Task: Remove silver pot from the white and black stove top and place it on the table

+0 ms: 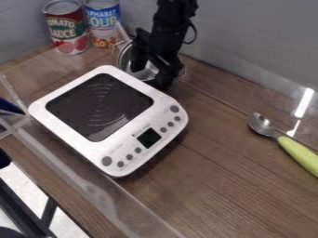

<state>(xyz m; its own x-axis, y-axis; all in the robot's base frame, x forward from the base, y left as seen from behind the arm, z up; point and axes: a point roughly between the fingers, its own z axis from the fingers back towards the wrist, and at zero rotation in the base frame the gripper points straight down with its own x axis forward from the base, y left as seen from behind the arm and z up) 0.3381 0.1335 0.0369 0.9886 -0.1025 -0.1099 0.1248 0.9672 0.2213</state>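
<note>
The silver pot (138,63) stands on the brown table (224,167) just behind the far corner of the stove top (106,116). It is off the black heating surface, which lies bare. My black gripper (159,67) points down right beside and partly in front of the pot, hiding its right side. The fingers stand spread and open. I cannot tell whether one finger still touches the pot's rim.
Two labelled food cans (65,26) (103,20) stand at the back left by the wall. A spoon with a green handle (285,139) lies at the right edge. Clear plastic panels (74,200) line the table's front and sides.
</note>
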